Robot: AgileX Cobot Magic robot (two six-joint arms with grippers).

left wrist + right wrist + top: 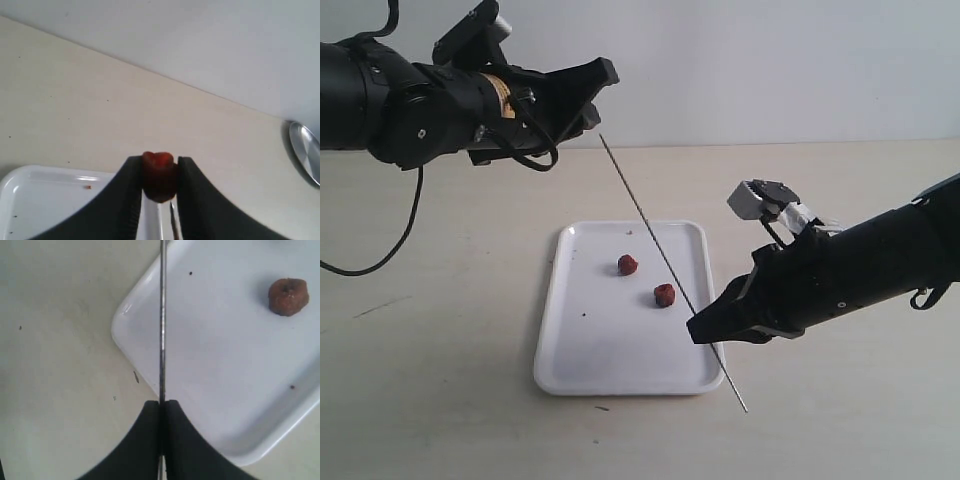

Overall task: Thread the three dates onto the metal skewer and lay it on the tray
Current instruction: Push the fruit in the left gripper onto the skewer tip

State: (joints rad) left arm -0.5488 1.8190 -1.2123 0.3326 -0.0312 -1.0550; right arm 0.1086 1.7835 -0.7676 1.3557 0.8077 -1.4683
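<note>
While the skewer [650, 225] slants above the tray [600, 345], both jaws grip.
Left gripper [158, 161] pinches one date [159, 181]; right gripper [161, 404] clamps narrow on the skewer.

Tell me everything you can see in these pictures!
dates: three, reddish-brown, two on the tray, one in the left gripper
skewer: one, grey metal, slanting above the tray
tray: one, white, on the table
table: one, beige, under everything
round metal thing: one, silvery, on the table near the wall
left gripper: one, black, shut on a date
right gripper: one, black, shut on the skewer
</note>
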